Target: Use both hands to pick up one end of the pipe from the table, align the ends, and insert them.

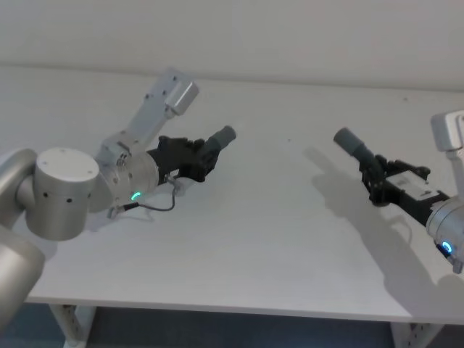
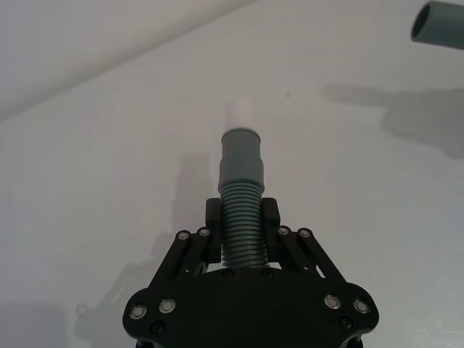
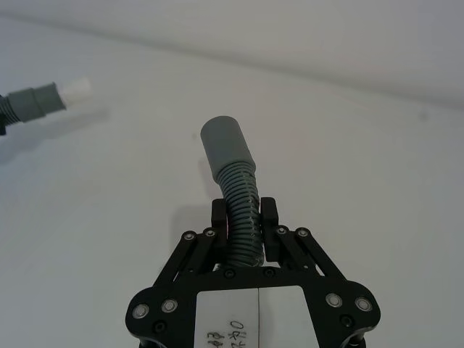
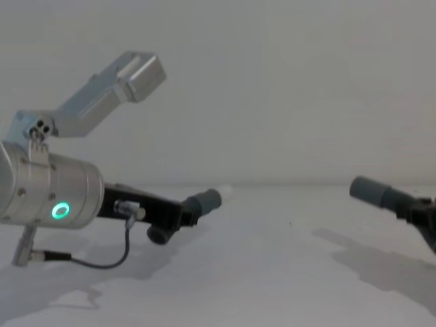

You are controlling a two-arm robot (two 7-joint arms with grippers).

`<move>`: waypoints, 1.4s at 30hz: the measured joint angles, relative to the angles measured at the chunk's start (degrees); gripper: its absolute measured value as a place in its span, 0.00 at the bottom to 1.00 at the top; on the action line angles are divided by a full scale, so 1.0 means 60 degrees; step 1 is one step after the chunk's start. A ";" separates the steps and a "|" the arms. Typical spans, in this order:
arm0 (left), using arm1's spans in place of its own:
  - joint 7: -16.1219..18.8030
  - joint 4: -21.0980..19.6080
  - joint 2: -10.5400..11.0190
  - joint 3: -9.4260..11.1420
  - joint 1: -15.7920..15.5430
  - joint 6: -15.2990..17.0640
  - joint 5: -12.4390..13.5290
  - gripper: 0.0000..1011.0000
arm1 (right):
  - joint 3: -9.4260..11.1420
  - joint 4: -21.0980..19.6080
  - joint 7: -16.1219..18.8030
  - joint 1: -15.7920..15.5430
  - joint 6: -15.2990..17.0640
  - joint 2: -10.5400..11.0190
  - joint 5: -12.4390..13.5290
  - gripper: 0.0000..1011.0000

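Note:
My left gripper [image 1: 197,158] is shut on the ribbed part of one dark-grey pipe piece [image 2: 241,156]. Its smooth cuff ends in a white tapered tip [image 2: 241,114] and points toward the right. On the right, my right gripper [image 1: 377,180] is shut on the ribs of the other pipe piece [image 3: 226,145], whose plain open-socket cuff [image 1: 351,143] points left. Both pieces hang above the white table [image 1: 275,239] and cast shadows on it. A wide gap separates the two ends. In the chest view the left cuff [image 4: 204,201] sits slightly lower than the right cuff [image 4: 375,192].
The table's front edge [image 1: 217,308] runs close to the robot, and a pale wall [image 4: 272,82] stands behind the table. A thin black cable [image 4: 102,262] loops under the left wrist.

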 joint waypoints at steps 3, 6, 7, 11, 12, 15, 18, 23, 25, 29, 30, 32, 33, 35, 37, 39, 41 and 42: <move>-0.0248 -0.0074 0.0119 0.0031 -0.0099 -0.0170 0.0020 0.31 | 0.0048 -0.0177 0.0026 -0.0048 -0.0269 0.0044 -0.0005 0.26; -0.0521 -0.0132 0.0240 0.0048 -0.0190 -0.0303 0.0021 0.31 | 0.0085 -0.0317 0.0103 -0.0082 -0.0504 0.0105 -0.0004 0.26; -0.0557 -0.0146 0.0272 0.0052 -0.0212 -0.0322 0.0020 0.31 | 0.0109 -0.0396 0.0189 -0.0104 -0.0664 0.0154 0.0004 0.26; -0.0915 -0.0208 0.0457 0.0070 -0.0323 -0.0497 -0.0023 0.31 | 0.0160 -0.0567 0.0436 -0.0150 -0.1006 0.0319 0.0075 0.26; -0.1061 -0.0226 0.0534 0.0076 -0.0363 -0.0549 -0.0057 0.31 | 0.0167 -0.0593 0.0515 -0.0157 -0.1089 0.0355 0.0091 0.26; -0.1392 -0.0258 0.0707 0.0089 -0.0452 -0.0701 -0.0126 0.31 | 0.0201 -0.0696 0.0782 -0.0185 -0.1348 0.0524 0.0176 0.26; -0.1673 -0.0267 0.0834 0.0101 -0.0511 -0.0841 -0.0191 0.31 | 0.0230 -0.0761 0.1109 -0.0209 -0.1610 0.0717 0.0291 0.26; -0.2320 -0.0272 0.1163 0.0136 -0.0676 -0.1225 -0.0335 0.31 | 0.0255 -0.0788 0.1646 -0.0218 -0.1993 0.0999 0.0487 0.26; -0.2577 -0.0263 0.1292 0.0150 -0.0748 -0.1403 -0.0390 0.31 | 0.0262 -0.0784 0.1965 -0.0213 -0.2196 0.1158 0.0600 0.26; -0.3038 -0.0219 0.1509 0.0177 -0.0882 -0.1705 -0.0482 0.31 | 0.0268 -0.0685 0.2560 -0.0156 -0.2586 0.1457 0.0797 0.26; -0.3223 -0.0200 0.1587 0.0188 -0.0934 -0.1828 -0.0518 0.31 | 0.0268 -0.0685 0.2560 -0.0156 -0.2586 0.1457 0.0797 0.26; -0.3387 -0.0178 0.1660 0.0200 -0.0988 -0.1927 -0.0549 0.31 | 0.0268 -0.0613 0.2815 -0.0111 -0.2771 0.1594 0.0871 0.26; -0.3466 -0.0161 0.1709 0.0211 -0.1027 -0.1977 -0.0565 0.31 | 0.0266 -0.0567 0.2999 -0.0081 -0.2895 0.1667 0.0917 0.26; -0.3719 -0.0123 0.1806 0.0236 -0.1112 -0.2125 -0.0612 0.31 | 0.0249 -0.0489 0.3212 -0.0024 -0.3068 0.1773 0.0978 0.26; -0.3935 -0.0080 0.1898 0.0264 -0.1199 -0.2238 -0.0652 0.31 | 0.0229 -0.0432 0.3359 0.0024 -0.3166 0.1837 0.1008 0.26; -0.4103 -0.0049 0.1972 0.0291 -0.1271 -0.2317 -0.0678 0.31 | 0.0213 -0.0385 0.3468 0.0067 -0.3253 0.1887 0.1038 0.26; -0.4304 -0.0011 0.2066 0.0331 -0.1368 -0.2404 -0.0709 0.31 | 0.0175 -0.0313 0.3650 0.0135 -0.3396 0.1953 0.1070 0.26; -0.4367 -0.0001 0.2098 0.0343 -0.1396 -0.2428 -0.0716 0.31 | 0.0147 -0.0261 0.3752 0.0181 -0.3475 0.1994 0.1095 0.26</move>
